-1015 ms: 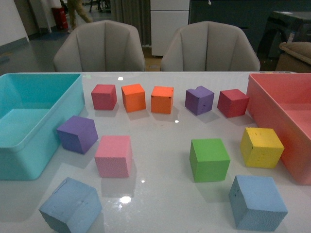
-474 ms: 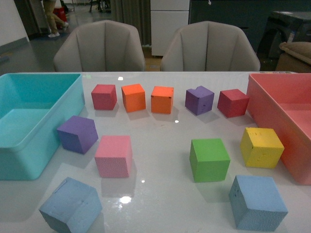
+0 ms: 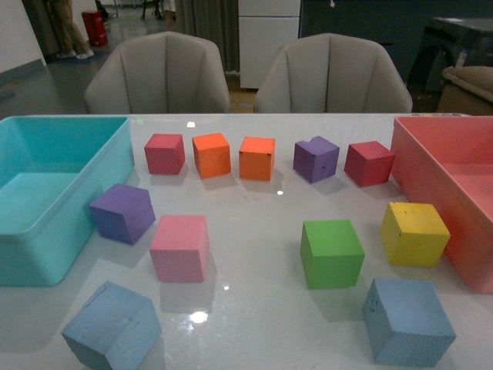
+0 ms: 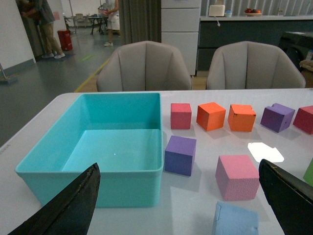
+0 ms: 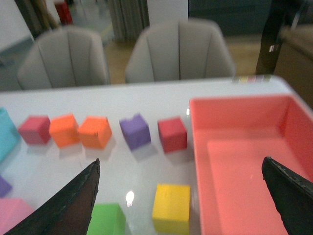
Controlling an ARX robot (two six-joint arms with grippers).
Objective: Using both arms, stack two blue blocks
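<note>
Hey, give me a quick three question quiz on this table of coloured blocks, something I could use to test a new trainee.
1. True or false: one blue block already sits on top of the other blue block.
2. Which of these blocks lies closest to the turquoise bin? A purple, B green, C yellow.
3. Are the left tool and the right tool open or shut?
Key: 1 false, they lie apart on the table; 2 A, the purple block; 3 both open.
</note>
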